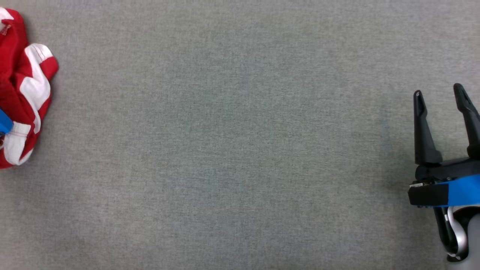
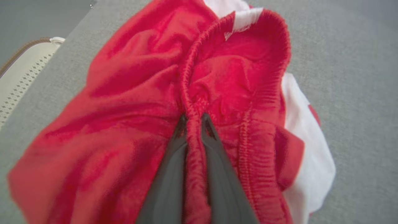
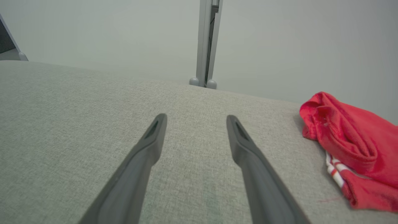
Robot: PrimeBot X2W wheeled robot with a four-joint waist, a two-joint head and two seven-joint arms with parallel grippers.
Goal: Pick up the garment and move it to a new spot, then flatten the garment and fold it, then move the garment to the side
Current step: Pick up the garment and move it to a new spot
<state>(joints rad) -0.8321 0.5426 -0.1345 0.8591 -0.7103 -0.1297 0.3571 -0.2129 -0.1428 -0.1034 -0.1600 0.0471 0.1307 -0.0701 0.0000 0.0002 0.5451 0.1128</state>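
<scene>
Garment: A red garment (image 1: 22, 86) with white bands is seen crumpled at the far left edge of the table (image 1: 240, 150) in the head view. Part of it is cut off by the picture's edge.
Garment, close view: In the left wrist view the garment (image 2: 124, 109) is shown bunched in deep folds. A gathered red waistband (image 2: 186, 77) is raised as a ridge through its middle, and a white panel is seen on one side.
Left gripper: The left gripper (image 2: 194, 119) is closed almost fully. A ridge of the waistband is pinched between its two dark fingers, and cloth is pressed against both of them.
Lift: Whether the garment is raised off the table cannot be told.
Right gripper: The right gripper (image 1: 438, 91) is held wide open, and nothing is held between its fingers. It is placed at the lower right of the head view, over bare table, well apart from the garment. A blue band (image 1: 463, 191) is wrapped behind its fingers.
Right wrist view: The right gripper (image 3: 196, 117) is shown spread over the grey cloth surface. Another red garment (image 3: 348, 146) is seen at the right edge.
Background: A grey post (image 3: 205, 43) is seen beyond the table's far edge.
</scene>
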